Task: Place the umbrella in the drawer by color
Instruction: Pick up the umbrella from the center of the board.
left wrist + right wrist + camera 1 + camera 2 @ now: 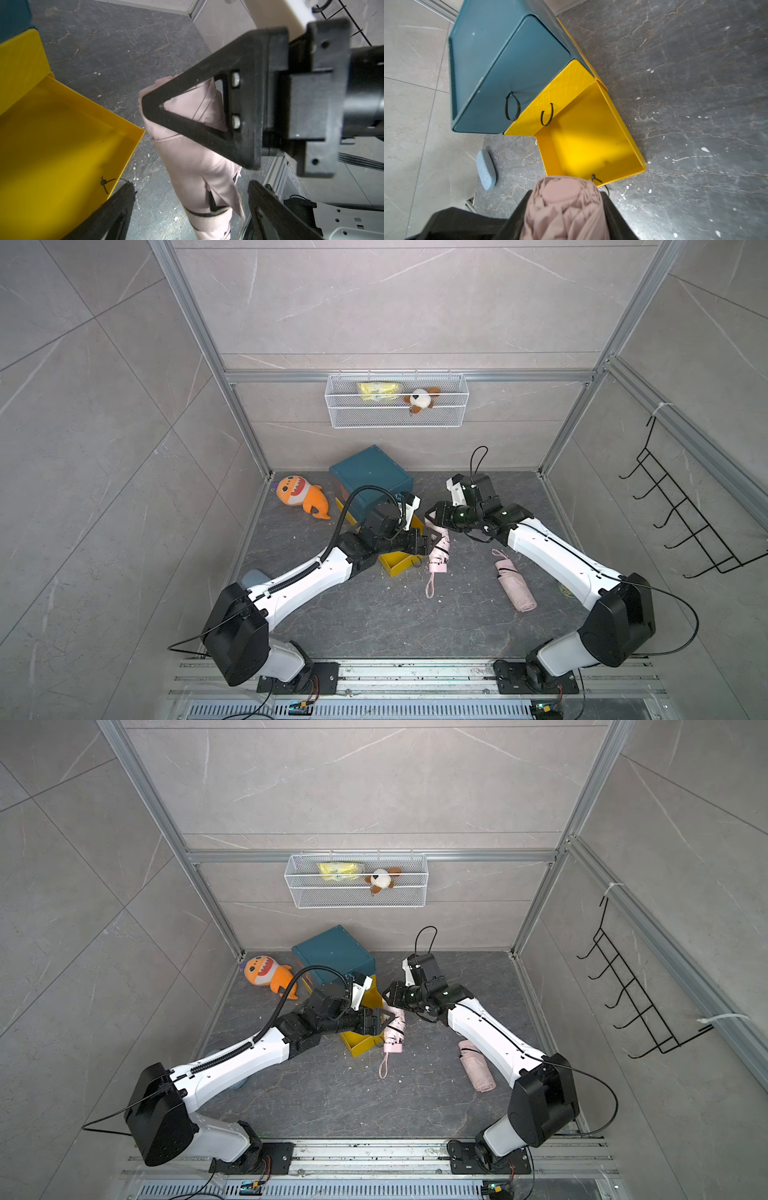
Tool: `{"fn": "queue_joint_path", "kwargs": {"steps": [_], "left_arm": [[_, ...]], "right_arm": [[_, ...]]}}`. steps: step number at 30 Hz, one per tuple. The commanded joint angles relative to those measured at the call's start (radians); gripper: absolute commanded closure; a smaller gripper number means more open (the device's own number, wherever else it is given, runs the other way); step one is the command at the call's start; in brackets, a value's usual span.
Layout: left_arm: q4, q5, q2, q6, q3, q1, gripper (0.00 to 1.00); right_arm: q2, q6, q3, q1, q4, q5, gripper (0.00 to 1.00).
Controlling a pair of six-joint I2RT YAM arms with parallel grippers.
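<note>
Teal cabinet (370,477) at the back, bottom yellow drawer (588,137) open. There's the pink umbrella (441,549), handle down, just beside the drawer's front corner! Right gripper (564,207) pinches its top end. Left gripper (190,186) is spread wide, one finger either side of the umbrella.

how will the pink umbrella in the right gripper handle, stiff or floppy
The pink umbrella hangs straight from the right gripper, so its body is probably stiff. Its creased fabric likely squashes and may slip. The wrist strap trails limp and could snag the yellow drawer rim.
</note>
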Motion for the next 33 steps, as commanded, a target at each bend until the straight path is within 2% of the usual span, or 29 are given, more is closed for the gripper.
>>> {"fn": "queue_joint_path", "kwargs": {"steps": [1, 13, 16, 19, 23, 24, 26, 28, 30, 33], "left_arm": [[0.071, 0.035, 0.023, -0.016, -0.006, -0.014, 0.12], [0.100, 0.039, 0.081, -0.023, 0.008, -0.036, 0.13], [0.107, 0.045, 0.090, -0.024, 0.010, -0.037, 0.23], [0.110, 0.048, 0.092, -0.024, 0.011, -0.037, 0.43], [0.106, 0.052, 0.088, -0.020, 0.013, -0.037, 0.56], [0.103, 0.053, 0.085, -0.018, 0.013, -0.036, 0.59], [0.088, 0.055, 0.073, -0.005, 0.014, -0.034, 0.63], [0.063, 0.073, 0.055, 0.018, 0.017, -0.026, 0.67], [0.039, 0.108, 0.039, 0.035, 0.022, -0.008, 0.70], [-0.001, 0.176, 0.019, 0.053, 0.034, 0.034, 0.71]], "right_arm": [[-0.003, 0.032, 0.033, 0.007, 0.060, -0.032, 0.69], [0.006, 0.057, 0.034, 0.009, 0.089, -0.055, 0.69], [0.002, 0.059, 0.029, 0.008, 0.093, -0.056, 0.69], [-0.002, 0.066, 0.020, 0.008, 0.105, -0.060, 0.69], [-0.006, 0.066, 0.014, 0.007, 0.109, -0.061, 0.67], [-0.007, 0.066, 0.011, 0.007, 0.109, -0.058, 0.65], [-0.017, 0.061, 0.005, 0.005, 0.105, -0.049, 0.54], [-0.039, 0.046, -0.010, -0.005, 0.102, -0.040, 0.37], [-0.074, 0.025, -0.038, -0.018, 0.111, -0.027, 0.23], [-0.145, -0.019, -0.090, -0.041, 0.129, -0.010, 0.14]]}}
